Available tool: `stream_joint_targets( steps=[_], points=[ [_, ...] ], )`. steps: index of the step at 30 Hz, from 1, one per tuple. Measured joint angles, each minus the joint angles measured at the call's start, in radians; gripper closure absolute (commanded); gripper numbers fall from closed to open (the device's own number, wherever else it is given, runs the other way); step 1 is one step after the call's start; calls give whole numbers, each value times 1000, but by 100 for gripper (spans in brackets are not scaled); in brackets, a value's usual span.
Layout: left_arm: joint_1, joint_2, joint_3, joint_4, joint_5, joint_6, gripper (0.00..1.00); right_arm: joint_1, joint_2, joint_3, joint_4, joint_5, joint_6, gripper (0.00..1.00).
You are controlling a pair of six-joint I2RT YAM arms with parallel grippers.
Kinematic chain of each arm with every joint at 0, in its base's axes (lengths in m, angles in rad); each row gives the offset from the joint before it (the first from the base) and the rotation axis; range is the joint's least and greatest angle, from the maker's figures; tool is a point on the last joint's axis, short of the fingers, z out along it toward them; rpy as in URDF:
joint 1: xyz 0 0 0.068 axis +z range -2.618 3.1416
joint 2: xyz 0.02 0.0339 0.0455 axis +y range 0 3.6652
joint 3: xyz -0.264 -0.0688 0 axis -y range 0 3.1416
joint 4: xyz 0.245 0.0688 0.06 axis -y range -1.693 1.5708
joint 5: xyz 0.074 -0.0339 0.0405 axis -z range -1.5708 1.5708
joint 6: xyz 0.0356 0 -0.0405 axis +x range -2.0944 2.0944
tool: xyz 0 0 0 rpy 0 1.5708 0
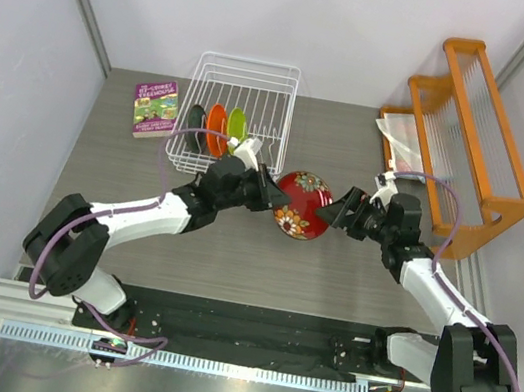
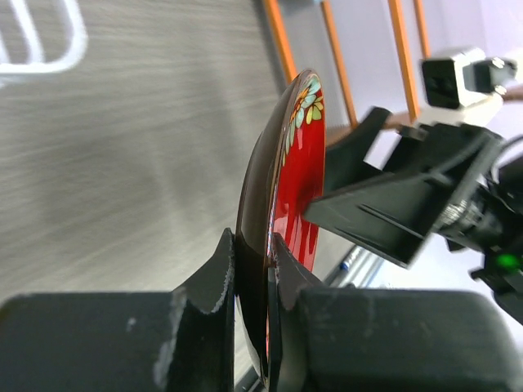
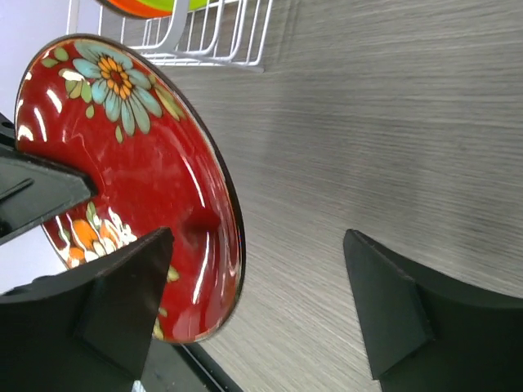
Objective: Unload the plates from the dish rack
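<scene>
Close under the wrist camera, my left gripper [image 2: 252, 269] was clenched on the near rim of the dark red floral plate [image 2: 298, 188], holding it face up at a tilt over the table [image 1: 232, 252], clear of the dish rack [image 1: 245, 76], between my two arms. My right gripper [image 3: 261, 286] stood wide apart astride the opposite rim, one finger at the plate's face, the other well off its back.

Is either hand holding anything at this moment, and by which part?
The left hand pinches the dark red floral round plate by its rim. The right hand is open, astride the opposite edge, holding nothing.
</scene>
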Motion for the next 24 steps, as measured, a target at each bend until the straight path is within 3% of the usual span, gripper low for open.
stream_joint_targets(
  steps=[2, 3, 5, 7, 12, 13, 14, 16, 18, 19, 22, 24],
  points=[
    [-18, 4, 0, 10, 5, -2, 100, 0, -2, -21, 28, -18, 17, 30],
    [-28, 9, 0, 16, 3, 0, 100, 0, -2, -28, 43, -33, 29, 45],
    [-40, 21, 0, 26, 5, -2, 100, 0, -2, -35, 75, -52, 43, 63],
    [-50, 34, 0, 31, 2, -3, 100, 0, -3, -43, 102, -63, 55, 96],
    [-23, 38, -16, 52, 20, -54, 100, -36, -38, -79, 176, -118, 153, 99],
    [-23, 38, -16, 59, 22, -58, 91, -39, -48, -84, 183, -117, 162, 99],
    [-23, 38, -16, 63, 24, -62, 76, -39, -61, -89, 185, -110, 164, 99],
    [-25, 38, -16, 69, 27, -60, 35, -39, -93, -96, 176, -95, 164, 99],
    [-34, 40, -16, 58, 6, -33, 24, -21, -137, -95, 158, -74, 143, 99],
    [-44, 40, -16, 55, 2, -35, 11, -11, -159, -95, 133, -55, 119, 99],
    [-64, 34, -12, 41, -28, 1, 1, 5, -203, -95, 37, -6, 77, 99],
    [-72, 13, -10, -6, -70, 41, 0, 5, -232, -95, -32, 33, 53, 99]
  ],
)
